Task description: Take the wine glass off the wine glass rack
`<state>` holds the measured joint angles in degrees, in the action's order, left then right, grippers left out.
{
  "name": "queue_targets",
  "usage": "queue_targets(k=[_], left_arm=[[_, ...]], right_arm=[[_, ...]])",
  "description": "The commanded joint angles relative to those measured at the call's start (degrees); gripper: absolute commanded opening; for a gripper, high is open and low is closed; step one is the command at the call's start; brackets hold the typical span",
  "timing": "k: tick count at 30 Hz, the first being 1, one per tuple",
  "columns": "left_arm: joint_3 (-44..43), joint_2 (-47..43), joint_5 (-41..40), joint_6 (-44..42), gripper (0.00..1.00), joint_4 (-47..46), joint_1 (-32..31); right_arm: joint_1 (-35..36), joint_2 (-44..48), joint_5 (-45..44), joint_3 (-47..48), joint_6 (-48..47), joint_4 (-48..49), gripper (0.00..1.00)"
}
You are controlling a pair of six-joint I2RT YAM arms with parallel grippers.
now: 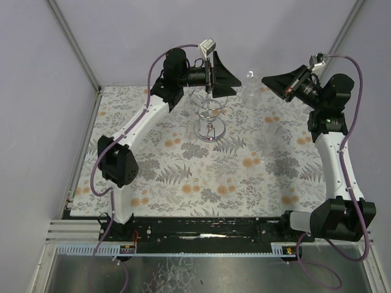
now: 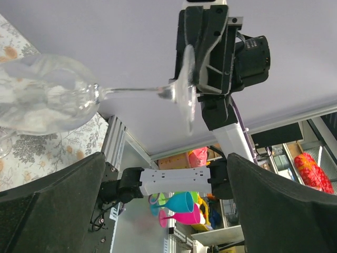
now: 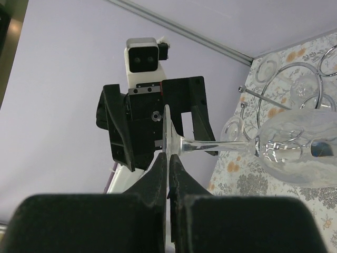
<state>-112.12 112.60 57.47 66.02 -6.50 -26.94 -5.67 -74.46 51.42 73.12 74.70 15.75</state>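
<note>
Top external view shows the wine glass (image 1: 251, 90) clear of the rack (image 1: 208, 119), held in the air to the rack's right, near the far edge of the table (image 1: 256, 183). Seen from the right wrist, the right claw (image 3: 168, 156) is clenched on the glass's foot, with the stem lying sideways. The left claw (image 1: 227, 77) hangs spread wide over the rack's top, grasping nothing. The lift-off looks done. What seems left, at most, is passing the glass to the left claw, then setting it down somewhere safe.

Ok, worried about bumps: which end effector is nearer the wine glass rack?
Left. The left end effector, open, is by the rack's top rings; the right end effector, farther right, pinches the wine glass.
</note>
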Motion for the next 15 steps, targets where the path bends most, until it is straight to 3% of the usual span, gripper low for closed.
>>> queue_targets(k=[1,15], left_arm=[[-2.94,0.2,-0.76,0.44,0.97,-4.4,-1.07],[-2.85,0.6,-1.05,0.16,0.89,-4.42,-3.1]], right_arm=[[0.13,3.08,2.35,-0.82,0.55,3.3,0.0],[0.31,6.88,3.83,-3.82,0.67,3.21,0.0]])
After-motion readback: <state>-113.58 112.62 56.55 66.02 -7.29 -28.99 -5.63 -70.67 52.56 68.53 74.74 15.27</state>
